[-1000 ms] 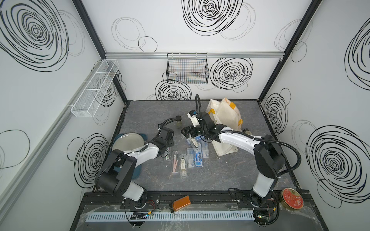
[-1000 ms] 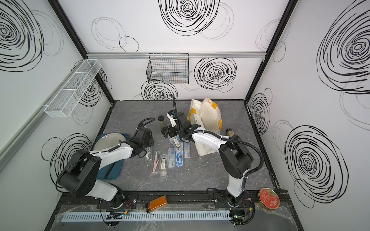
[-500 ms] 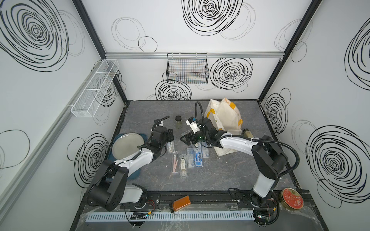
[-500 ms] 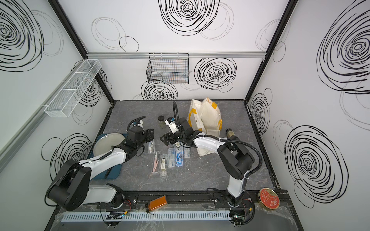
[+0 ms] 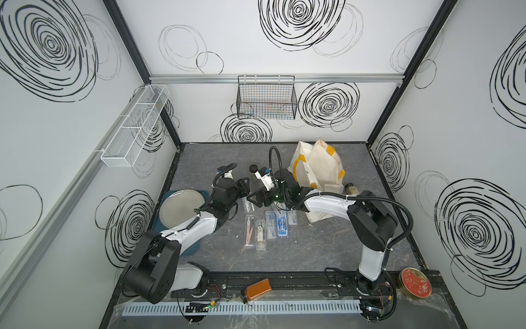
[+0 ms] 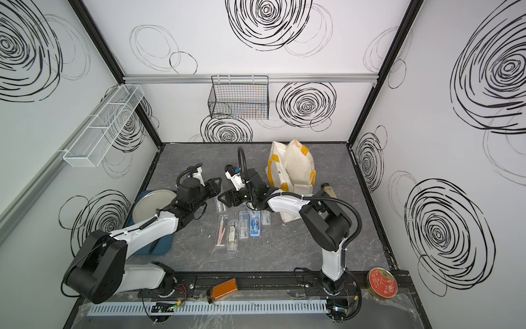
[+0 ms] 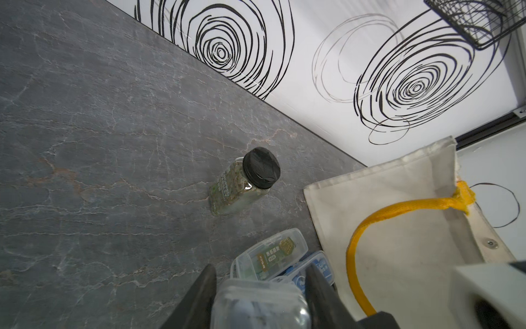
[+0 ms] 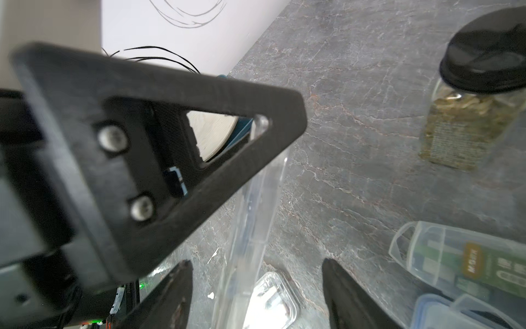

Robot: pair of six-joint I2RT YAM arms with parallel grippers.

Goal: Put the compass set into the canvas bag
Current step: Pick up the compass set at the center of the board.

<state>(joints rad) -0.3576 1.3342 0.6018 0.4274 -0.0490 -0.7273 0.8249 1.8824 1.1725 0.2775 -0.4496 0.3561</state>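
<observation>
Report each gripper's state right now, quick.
Left gripper: closed, holding a clear plastic case.
Right gripper: open, its fingers standing apart on either side of that case, not gripping it.

A: Where do the top views sit?
B: High over the arms' bases, facing down and forward; both take in the whole table (image 5: 313,250).
A: And the wrist cameras?
B: Close behind each tool's fingers, looking along them. Both catch the herb jar (image 8: 455,134) ahead of the tips, and the clear case (image 7: 256,310).
</observation>
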